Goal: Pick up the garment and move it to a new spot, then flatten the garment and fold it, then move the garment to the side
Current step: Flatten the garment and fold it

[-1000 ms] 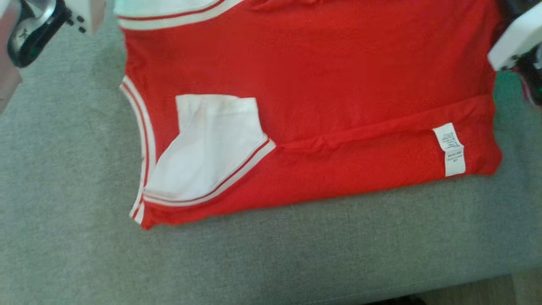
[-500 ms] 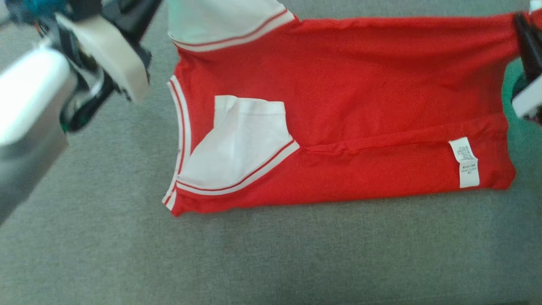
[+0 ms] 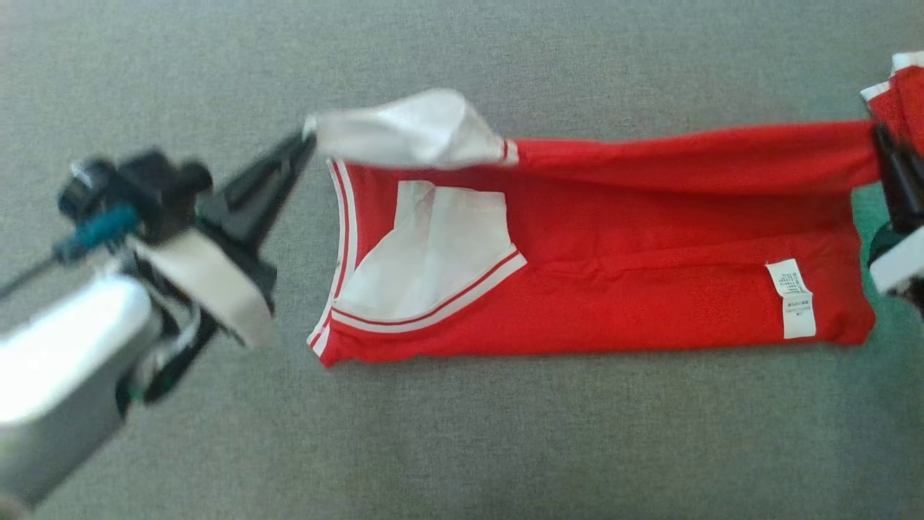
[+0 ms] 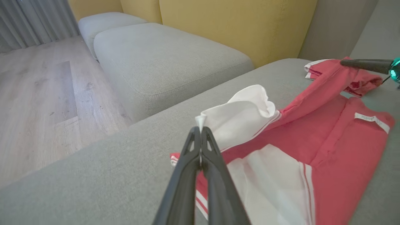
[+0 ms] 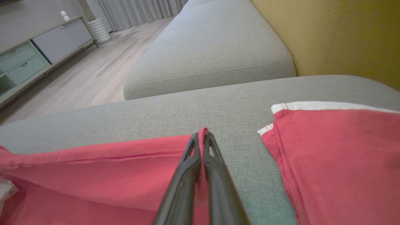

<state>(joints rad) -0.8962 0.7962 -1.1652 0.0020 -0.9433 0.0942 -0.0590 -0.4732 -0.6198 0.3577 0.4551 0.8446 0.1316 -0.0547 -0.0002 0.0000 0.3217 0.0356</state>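
Right, my left gripper (image 3: 306, 139) is pinching the white sleeve (image 3: 411, 130) at ten o'clock and my right gripper (image 3: 881, 133) nips the red hem (image 3: 830, 141) at two. Together they hold the twelve-o'clock edge of the garment (image 3: 613, 303) off the grey cushion (image 3: 505, 448), where the rest lies flat, ready, I reckon, to fold toward six.

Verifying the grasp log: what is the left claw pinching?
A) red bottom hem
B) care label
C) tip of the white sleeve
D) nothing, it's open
C: the left claw is shut on the tip of the white sleeve, holding it above the red garment.
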